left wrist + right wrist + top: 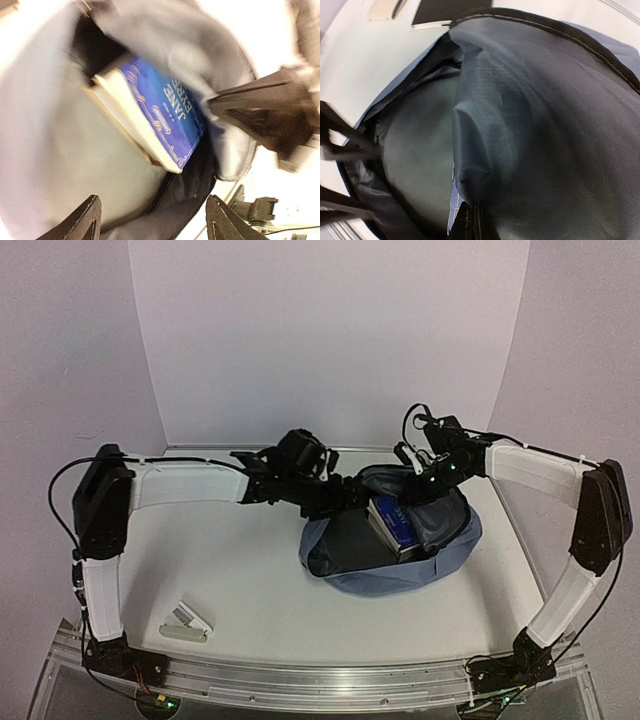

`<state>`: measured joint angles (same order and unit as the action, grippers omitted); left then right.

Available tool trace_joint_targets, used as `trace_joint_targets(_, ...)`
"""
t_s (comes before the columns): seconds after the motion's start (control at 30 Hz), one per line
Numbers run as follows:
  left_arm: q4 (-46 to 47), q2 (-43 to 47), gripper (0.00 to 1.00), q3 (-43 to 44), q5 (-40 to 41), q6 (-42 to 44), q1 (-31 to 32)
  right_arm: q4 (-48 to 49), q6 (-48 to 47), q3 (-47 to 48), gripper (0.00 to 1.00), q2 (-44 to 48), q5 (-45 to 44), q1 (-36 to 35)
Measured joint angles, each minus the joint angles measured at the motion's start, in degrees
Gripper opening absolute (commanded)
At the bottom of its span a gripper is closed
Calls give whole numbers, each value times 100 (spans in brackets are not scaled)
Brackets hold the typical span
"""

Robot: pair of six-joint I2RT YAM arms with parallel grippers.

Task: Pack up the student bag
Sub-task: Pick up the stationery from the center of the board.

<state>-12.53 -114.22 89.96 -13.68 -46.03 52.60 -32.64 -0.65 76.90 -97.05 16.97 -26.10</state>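
The left gripper (152,205) stood with dark jaws apart and empty, just short of a rectangular blue-covered book (165,110) lying inside the soft, crumpled blue-grey student bag (385,580), whose smooth grey lining the right gripper (470,222) pinched shut.

One student bag (400,578) is counted on the single worktop (250,570). One book (160,115) with a blue cover is counted inside it. Two arms are counted, one left arm (190,485) and one right arm (540,468), and with them two grippers: one left gripper (345,498) and one right gripper (418,472). Two fingers (85,222) are counted on the left gripper in its wrist view. Two small items are counted near the worktop's front left, just beside each other: one pale bar (186,633) and one flat piece (188,616).
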Motion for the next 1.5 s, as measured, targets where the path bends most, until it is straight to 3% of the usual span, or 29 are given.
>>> trace_joint_targets(0.13,-81,779,86,-581,104,96,-668,21,-140,-167,0,-53,2,294)
trace_joint_targets(0.2,-216,857,91,-616,254,261,-1067,16,-223,-228,5,-53,-16,449)
trace_joint_targets(0.37,-1111,390,98,15,768,982,-1589,-3,-415,-334,52,-40,-101,681)
trace_joint_targets(0.43,-1454,-31,98,559,933,1348,-1595,-46,-448,-352,62,8,-66,694)
trace_joint_targets(0.57,-2235,-992,98,1893,1243,2089,-1570,-143,-489,-354,70,155,103,708)
trace_joint_targets(0.77,-2876,-2224,98,3711,1540,2884,-1556,-261,-408,-294,74,250,483,708)
trace_joint_targets(0.93,-2962,-2979,99,4730,1696,3337,-1556,-308,-358,-219,75,274,722,705)
trace_joint_targets(1.3,-2842,-3690,96,4872,1676,3664,-1705,-415,-214,162,75,290,1005,578)
trace_joint_targets(1.5,-2520,-3565,88,4332,1815,3712,-1790,-447,-103,892,74,121,1003,280)
